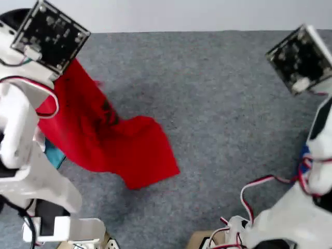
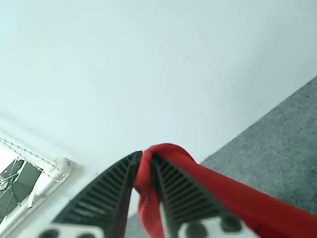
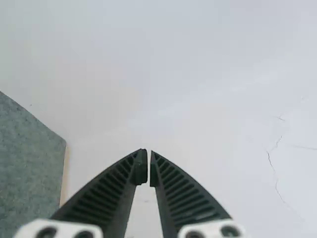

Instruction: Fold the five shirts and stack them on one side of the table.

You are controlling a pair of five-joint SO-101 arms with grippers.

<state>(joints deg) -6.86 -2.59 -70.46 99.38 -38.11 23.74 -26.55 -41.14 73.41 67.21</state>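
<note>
Red shirt: the red shirt [image 1: 119,145] is lifted by one end at the left side of the table [image 1: 233,104]. Its upper part rises toward the left arm [image 1: 21,135], and its lower part trails loose and rumpled onto the grey surface toward the middle. It is unfolded, with no neat edges or creases to be seen.
Left gripper: the left gripper [image 2: 145,161] is clamped on a bunched fold of the red cloth [image 2: 223,193]. The fabric is pinched between the narrow jaws and hangs away below them. The gripper is raised and points at the pale wall [image 2: 148,64].
Right gripper: the right gripper [image 3: 148,157] is pressed closed with nothing between its jaws. It is also raised and aimed at the wall, well apart from the shirt. The right arm [image 1: 321,140] stands at the table's right side.
Other cloth: a teal cloth [image 1: 53,154] peeks out beside the left arm, just under the red shirt's edge. It may be another shirt, but I cannot tell. A small blue patch [image 1: 304,152] shows by the right arm, and what it is cannot be told.
Progress: judging from this, the task is far from done. No folded stack is visible, and the shirt in hand has yet to be spread flat.
Left to do: lay this shirt flat, fold it and place it at one side, then do the same for the others.
</note>
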